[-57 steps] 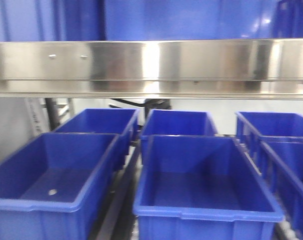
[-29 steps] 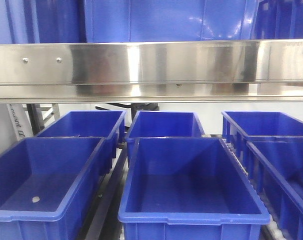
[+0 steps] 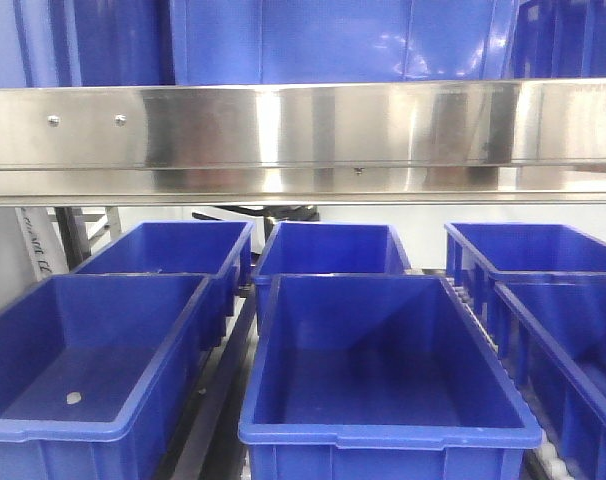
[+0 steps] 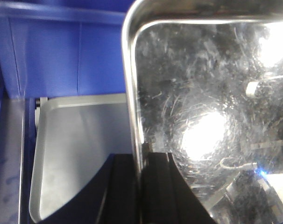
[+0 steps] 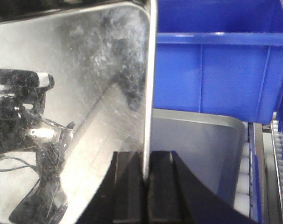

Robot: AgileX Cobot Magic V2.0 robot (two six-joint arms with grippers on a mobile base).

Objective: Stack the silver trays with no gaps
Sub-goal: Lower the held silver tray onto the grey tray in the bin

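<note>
Evidently you had the upper tray (image 4: 202, 116) held from both sides at this moment. In the left wrist view, the left jaws were closed on its long rolled rim, which ran up from bottom centre between the two black fingers. In the right wrist view, the right jaws were clamped the same way on the opposite rim. Gripping both edges probably kept the pan level and square, which matters if it is to drop into its mate without a gap.

The lower tray (image 4: 71, 154), a duller grey, lay beneath and beyond it. It showed at the lower left of the left wrist view and the lower right of the right wrist view. A blue wall rose behind it in both. The shiny pan looked raised clear of the grey one, so I would judge the nesting not yet done. Whether the two touched anywhere out of sight, you could not tell.

By count there were two trays, one held and one waiting. The front view showed no tray and no jaws. It showed only one steel beam (image 3: 283, 125) across the upper half, and at least six blue bins (image 3: 383, 370) below it, set out as three pairs running front to back. More blue bins sat above the beam.
</note>
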